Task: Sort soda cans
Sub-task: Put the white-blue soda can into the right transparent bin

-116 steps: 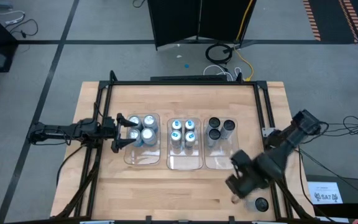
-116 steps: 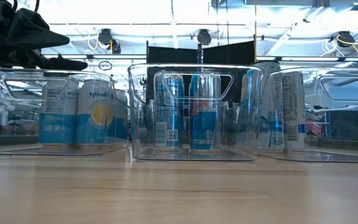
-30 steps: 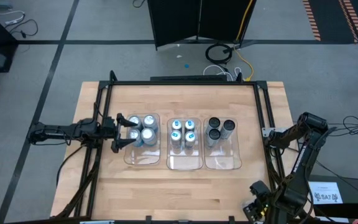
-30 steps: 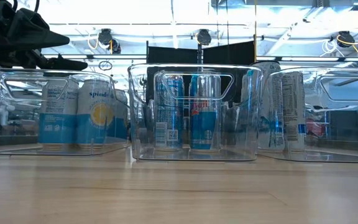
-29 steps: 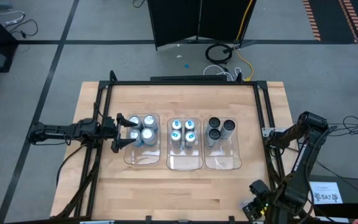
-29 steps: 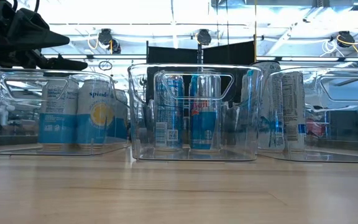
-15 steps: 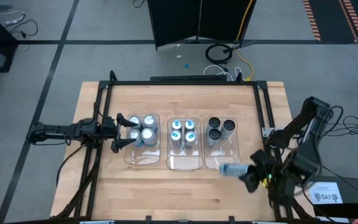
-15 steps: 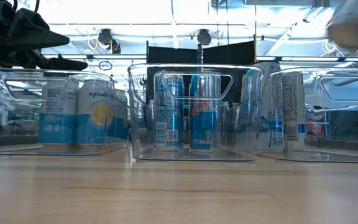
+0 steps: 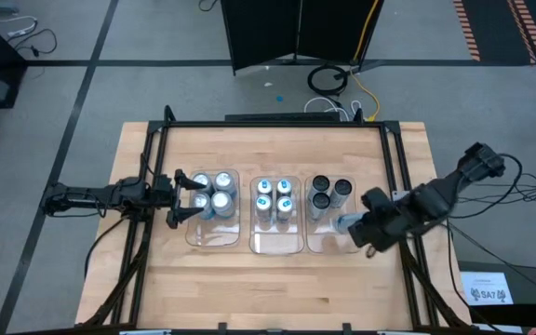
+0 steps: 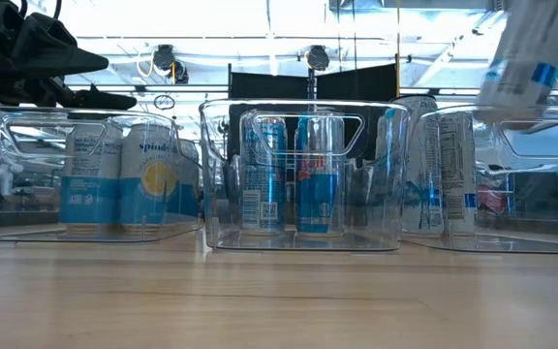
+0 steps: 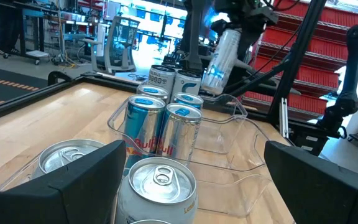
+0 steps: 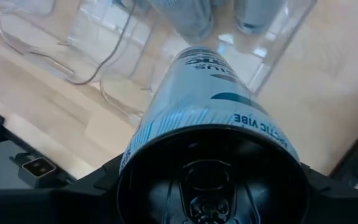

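My right gripper is shut on a white-and-blue soda can with a dark top, above the near right part of the right clear bin. The low view shows this can high and tilted. Three dark-topped cans stand in that bin. Cans with blue-marked tops stand in the middle bin, and silver-topped cans in the left bin. My left gripper stands open and level at the left bin's left end. My right gripper pinches the can's side wall near its dark top end between its two fingers. The fingers come steeply from above, slanting from the table's right. The can hangs lifted clear and tilted, with its bottom end lowest, above the right bin.
A black frame runs along the table's far, left and right edges. Bare wood lies between the bins and the near edge. Racks and desks stand in the room beyond the table.
My right gripper has carried the can from the table's near right corner toward the far edge and the right bin, rising as it went. It has tipped to point more steeply down. The can now hangs over the right bin.
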You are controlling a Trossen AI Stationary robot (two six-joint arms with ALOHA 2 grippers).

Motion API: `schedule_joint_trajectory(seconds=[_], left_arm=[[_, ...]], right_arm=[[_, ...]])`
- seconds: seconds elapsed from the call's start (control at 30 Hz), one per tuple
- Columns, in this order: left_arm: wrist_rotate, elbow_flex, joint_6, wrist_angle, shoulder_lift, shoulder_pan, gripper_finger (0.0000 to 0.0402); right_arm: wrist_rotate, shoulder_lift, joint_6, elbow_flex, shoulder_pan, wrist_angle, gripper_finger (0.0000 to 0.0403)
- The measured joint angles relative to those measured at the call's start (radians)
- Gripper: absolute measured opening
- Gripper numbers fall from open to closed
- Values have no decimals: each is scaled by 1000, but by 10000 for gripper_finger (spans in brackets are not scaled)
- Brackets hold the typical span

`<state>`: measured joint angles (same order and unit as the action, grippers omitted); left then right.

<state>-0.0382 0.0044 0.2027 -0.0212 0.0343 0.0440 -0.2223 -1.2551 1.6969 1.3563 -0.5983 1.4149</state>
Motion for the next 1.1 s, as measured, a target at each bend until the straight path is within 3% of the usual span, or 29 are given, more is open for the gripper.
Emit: schedule_joint_trajectory(seconds=[0.2,0.37,0.5,0.67,1.1], left_arm=[[0,0,0,0,0,0,389],[0,0,0,0,0,0,389],[0,0,0,0,0,0,389],[0,0,0,0,0,0,389],[0,0,0,0,0,0,389]], right_arm=[[97,-26,-179,-13,164,-3,247],[195,-9,-273,-124,256,-88,247],[209,12,-323,-213,302,-209,247],[257,12,-344,-286,382,-204,247],[298,-23,-438,-333,511,-287,247]])
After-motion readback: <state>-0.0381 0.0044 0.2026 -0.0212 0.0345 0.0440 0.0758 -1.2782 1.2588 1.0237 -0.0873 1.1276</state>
